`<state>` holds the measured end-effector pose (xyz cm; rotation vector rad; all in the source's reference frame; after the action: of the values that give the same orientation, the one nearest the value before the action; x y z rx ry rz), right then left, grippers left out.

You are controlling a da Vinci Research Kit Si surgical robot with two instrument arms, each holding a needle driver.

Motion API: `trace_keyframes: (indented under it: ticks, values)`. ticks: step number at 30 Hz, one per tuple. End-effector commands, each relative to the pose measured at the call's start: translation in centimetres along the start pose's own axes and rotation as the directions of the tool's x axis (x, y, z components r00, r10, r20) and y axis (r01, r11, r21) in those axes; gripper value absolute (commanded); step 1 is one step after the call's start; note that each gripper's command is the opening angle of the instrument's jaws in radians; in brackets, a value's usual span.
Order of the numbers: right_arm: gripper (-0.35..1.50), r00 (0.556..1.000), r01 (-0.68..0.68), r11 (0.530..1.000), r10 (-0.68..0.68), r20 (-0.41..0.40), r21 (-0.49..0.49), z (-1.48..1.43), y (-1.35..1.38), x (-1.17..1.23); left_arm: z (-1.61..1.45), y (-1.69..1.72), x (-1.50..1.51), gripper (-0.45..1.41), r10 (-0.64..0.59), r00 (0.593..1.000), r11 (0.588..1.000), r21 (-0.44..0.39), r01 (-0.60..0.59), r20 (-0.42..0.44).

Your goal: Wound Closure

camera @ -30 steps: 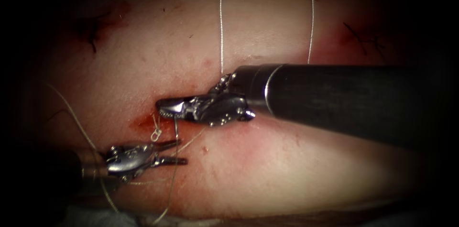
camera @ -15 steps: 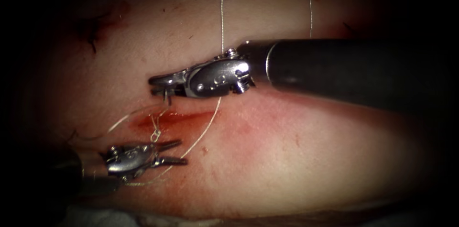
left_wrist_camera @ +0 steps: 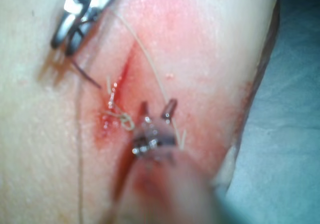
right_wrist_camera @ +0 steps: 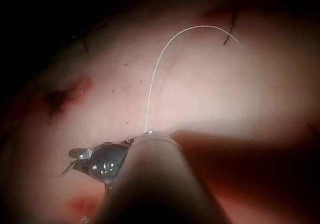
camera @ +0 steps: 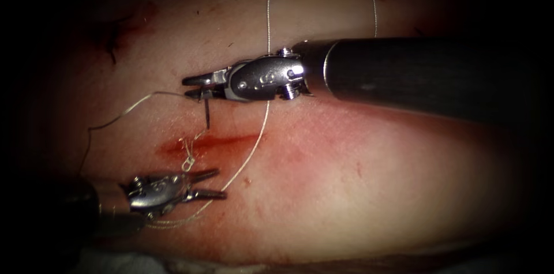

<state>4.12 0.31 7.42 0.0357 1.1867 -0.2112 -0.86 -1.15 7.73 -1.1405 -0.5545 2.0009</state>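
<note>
My right tool (camera: pixel 192 87) hovers just beyond the left part of the cut (camera: pixel 222 141), its jaws shut on the top end of the dark curved needle (camera: pixel 206 113). The needle hangs down free, its lower end close above the red fluid at the cut. Pale thread (camera: pixel 135 101) trails left from the jaws. My left tool (camera: pixel 221 183) lies on the near side of the cut, jaws open and holding nothing. A tied knot (camera: pixel 188 162) with short ends sits just beyond its tips. The left wrist view shows the left tool (left_wrist_camera: pixel 157 109), the knot (left_wrist_camera: pixel 125 119), the needle (left_wrist_camera: pixel 86 75) and the right tool (left_wrist_camera: pixel 64 43).
A long loop of thread (camera: pixel 268 26) comes down from the far side, passes behind the right tool and curves round to the left tool's shaft. Older stitched marks (camera: pixel 112 34) lie at the far left. The right tool's thick dark shaft (camera: pixel 415 75) spans the right half.
The right tool has risen from the cut towards the far side, carrying the needle with thread trailing behind it. The left tool has stayed still.
</note>
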Motion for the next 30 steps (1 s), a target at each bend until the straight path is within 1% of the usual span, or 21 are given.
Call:
trace_keyframes:
  ticks: [1,3,4,7,11,15,18,24,26,30]
  values:
    - [-0.35,0.999,-0.038,0.999,0.038,-0.003,0.026,0.11,-0.07,-0.07,0.07,0.02,-0.07,0.42,-0.003,1.000,1.000,-0.004,0.003,0.002]
    - [-0.35,0.992,-0.122,0.991,0.123,-0.003,0.055,0.16,-0.15,-0.13,0.06,0.02,-0.07,0.42,-0.003,1.000,1.000,-0.005,0.003,0.002]
    - [-0.35,0.992,-0.122,0.991,0.123,-0.003,0.055,0.16,-0.15,-0.13,0.06,0.02,-0.07,0.42,-0.003,1.000,1.000,-0.005,0.003,0.002]
    - [-0.35,0.983,-0.183,0.981,0.184,-0.008,0.064,0.15,-0.14,-0.10,0.06,0.02,-0.07,0.42,-0.002,1.000,1.000,-0.004,0.002,0.002]
    - [-0.35,0.958,-0.283,0.955,0.285,-0.012,0.087,0.12,-0.07,-0.07,0.07,-0.01,-0.09,0.42,0.001,1.000,1.000,-0.003,-0.001,0.002]
    - [-0.35,0.928,-0.369,0.921,0.373,-0.012,0.126,0.15,-0.08,-0.07,0.09,-0.05,-0.14,0.42,0.006,1.000,1.000,-0.002,-0.006,0.004]
    - [-0.35,0.917,-0.392,0.909,0.398,-0.016,0.144,0.16,-0.09,-0.06,0.09,-0.08,-0.16,0.42,0.009,1.000,1.000,-0.001,-0.009,0.007]
    - [-0.35,0.909,-0.412,0.893,0.416,0.021,0.182,0.17,-0.18,-0.08,0.05,-0.10,-0.16,0.42,0.011,1.000,1.000,-0.004,-0.011,0.008]
    - [-0.35,0.907,-0.419,0.883,0.420,0.043,0.212,0.16,-0.24,-0.10,0.04,-0.11,-0.16,0.42,0.011,1.000,1.000,-0.009,-0.011,0.009]
    - [-0.35,0.883,-0.465,0.850,0.467,0.055,0.248,0.15,-0.29,-0.09,0.01,-0.13,-0.15,0.42,0.011,1.000,1.000,-0.009,-0.011,0.009]
